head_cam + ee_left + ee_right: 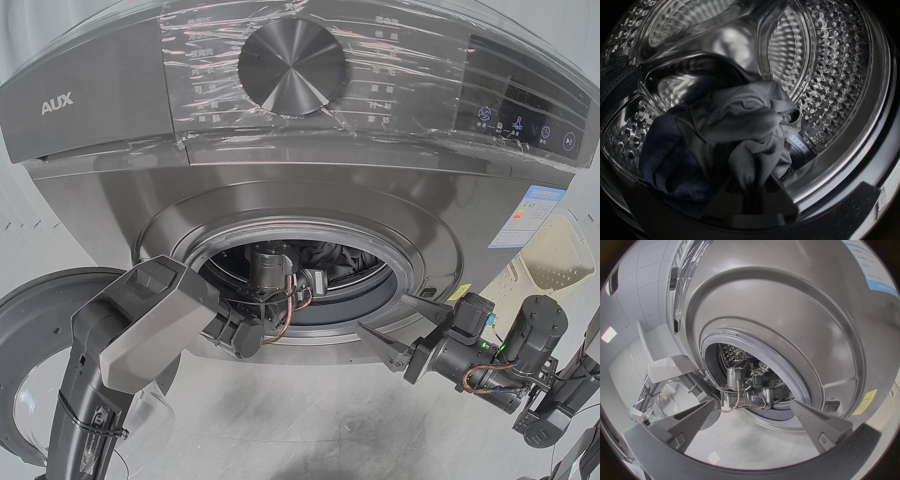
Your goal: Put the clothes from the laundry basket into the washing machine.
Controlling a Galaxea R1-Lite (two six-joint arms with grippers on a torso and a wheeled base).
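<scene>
Washing machine (312, 187): is standing on the grey floor (281, 412) by a tiled wall (637, 280), its door (37, 325) hanging open. Clothes (737, 125): are lying in the drum. Left gripper (315, 282): is sitting inside the drum, nearly closed. Right gripper (382, 312): is hovering outside the opening, spread and empty. Laundry basket (556, 256): is standing beside the machine.

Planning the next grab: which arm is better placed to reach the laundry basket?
Right. The right gripper hangs open and empty outside the washing machine, on the side of the laundry basket; the left arm is deep in the drum with the clothes.
</scene>
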